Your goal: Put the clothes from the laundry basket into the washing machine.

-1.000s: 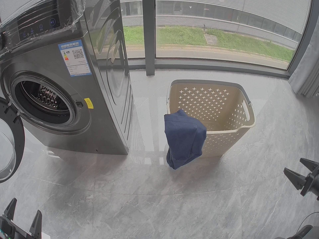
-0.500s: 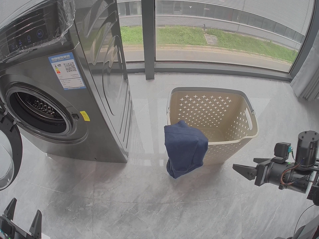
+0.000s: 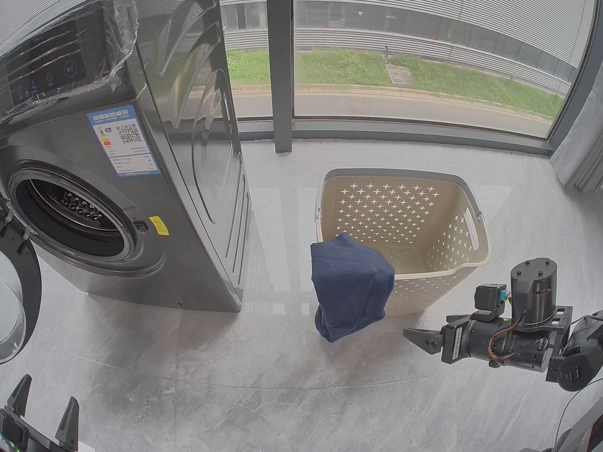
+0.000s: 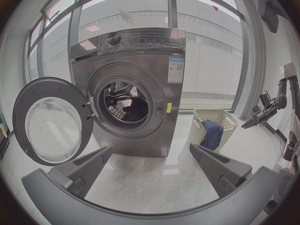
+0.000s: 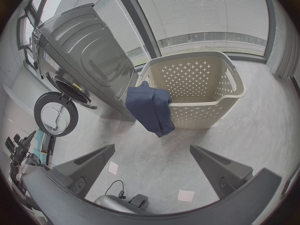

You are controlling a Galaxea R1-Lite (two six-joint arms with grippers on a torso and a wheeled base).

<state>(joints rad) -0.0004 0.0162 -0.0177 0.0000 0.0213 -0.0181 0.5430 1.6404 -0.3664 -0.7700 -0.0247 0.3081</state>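
A blue garment is draped over the basket rim. The right gripper is held open and pointed at it, so a grasp is likely needed next. The left gripper is open too.

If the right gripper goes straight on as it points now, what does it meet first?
Probably the blue cloth hanging over the laundry basket rim; the right gripper aims at its lower end, but depth is unclear.

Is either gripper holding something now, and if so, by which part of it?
Nothing is held. The left gripper and the right gripper are both open and empty. The blue garment hangs over the rim of the laundry basket, apart from both.
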